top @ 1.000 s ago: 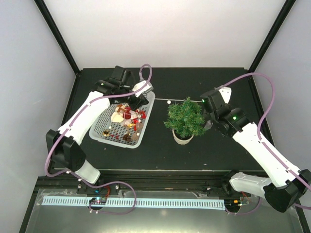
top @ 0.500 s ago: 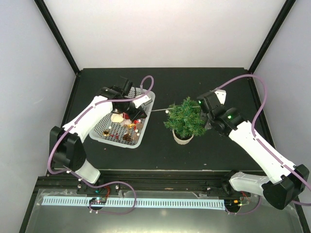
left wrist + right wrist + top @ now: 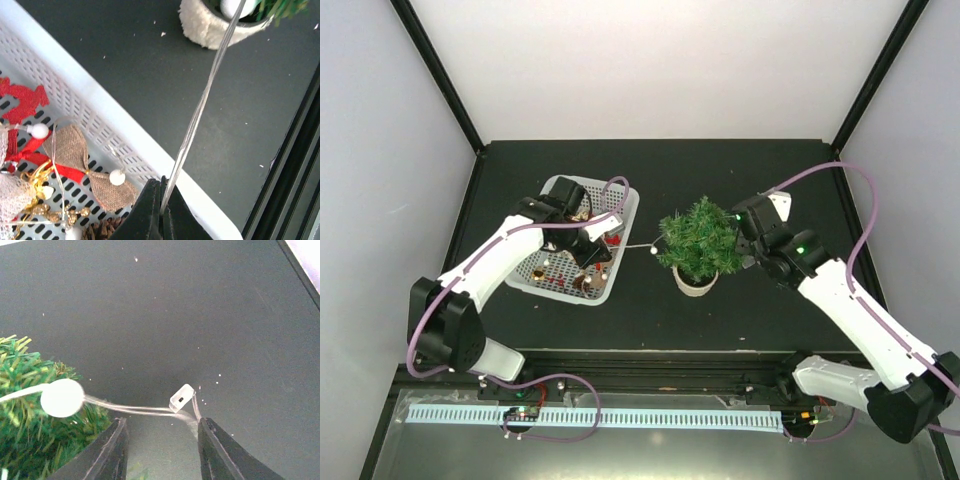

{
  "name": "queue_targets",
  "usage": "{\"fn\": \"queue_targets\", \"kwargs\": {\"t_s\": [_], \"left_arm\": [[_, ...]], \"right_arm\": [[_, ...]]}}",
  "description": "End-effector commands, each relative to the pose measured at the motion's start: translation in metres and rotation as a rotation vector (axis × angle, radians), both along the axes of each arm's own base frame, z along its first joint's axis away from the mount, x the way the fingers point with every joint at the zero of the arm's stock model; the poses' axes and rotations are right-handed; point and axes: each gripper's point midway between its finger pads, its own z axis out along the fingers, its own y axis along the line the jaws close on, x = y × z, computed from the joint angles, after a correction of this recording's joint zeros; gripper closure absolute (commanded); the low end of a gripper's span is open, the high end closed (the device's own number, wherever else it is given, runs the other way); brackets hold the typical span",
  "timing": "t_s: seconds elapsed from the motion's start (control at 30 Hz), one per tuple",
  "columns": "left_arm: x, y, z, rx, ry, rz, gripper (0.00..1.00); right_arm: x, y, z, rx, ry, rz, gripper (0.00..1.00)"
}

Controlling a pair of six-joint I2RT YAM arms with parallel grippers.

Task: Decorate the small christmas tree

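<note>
Pulling on the light strand [image 3: 200, 105] is the main hazard: the left gripper [image 3: 161, 187] has its fingers pressed together on the thin clear wire above the near right edge of the white basket [image 3: 100, 125], and the wire runs taut across to the small christmas tree [image 3: 699, 240], which stands upright in its whitish pot [image 3: 210, 30] mid-table, just right of the basket. I judge that more tension could tip or drag the tree. The right gripper [image 3: 162, 427], behind the tree's right side, has its fingers spread, with the strand's end lying against one finger but not visibly pinched, so that end could slip free and the wire spring off the branches. Loops in the basket might also snag ornaments. Compared with half a second ago, the left gripper has swung from the basket's far side toward its near right corner, and the white bead [image 3: 651, 250] has slid lower along the tree's left side
</note>
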Motion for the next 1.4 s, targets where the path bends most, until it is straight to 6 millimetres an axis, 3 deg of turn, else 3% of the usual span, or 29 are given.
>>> {"fn": "queue_targets", "kwargs": {"t_s": [0.0, 0.13, 0.33, 0.5, 0.67, 0.83, 0.9, 1.13, 1.37], "left_arm": [[-0.007, 0.010, -0.002, 0.027, -0.010, 0.010, 0.98], [-0.015, 0.013, -0.002, 0.029, -0.003, 0.006, 0.98], [-0.036, 0.014, 0.000, 0.032, -0.010, -0.046, 0.99], [-0.064, 0.007, 0.006, 0.020, 0.001, -0.136, 0.98], [-0.108, -0.009, 0.010, 0.010, 0.018, -0.272, 0.98], [-0.130, -0.025, 0.012, 0.017, 0.016, -0.382, 0.98], [-0.135, -0.030, 0.010, 0.033, 0.013, -0.420, 0.98], [-0.141, -0.059, 0.010, 0.062, -0.017, -0.530, 0.98], [-0.151, -0.112, 0.015, 0.070, -0.035, -0.659, 0.98]], "right_arm": [[-0.006, -0.020, 0.026, -0.011, -0.081, -0.061, 0.57], [-0.011, -0.027, 0.045, 0.000, -0.128, -0.072, 0.43], [-0.019, -0.033, 0.083, 0.034, -0.205, -0.060, 0.41], [-0.033, -0.028, 0.120, 0.102, -0.252, 0.005, 0.43], [-0.052, 0.005, 0.134, 0.149, -0.260, 0.176, 0.43], [-0.071, 0.061, 0.126, 0.117, -0.228, 0.376, 0.43], [-0.075, 0.071, 0.125, 0.150, -0.222, 0.394, 0.43], [-0.081, 0.053, 0.149, 0.244, -0.299, 0.340, 0.43], [-0.089, 0.026, 0.159, 0.263, -0.313, 0.258, 0.43]]}}
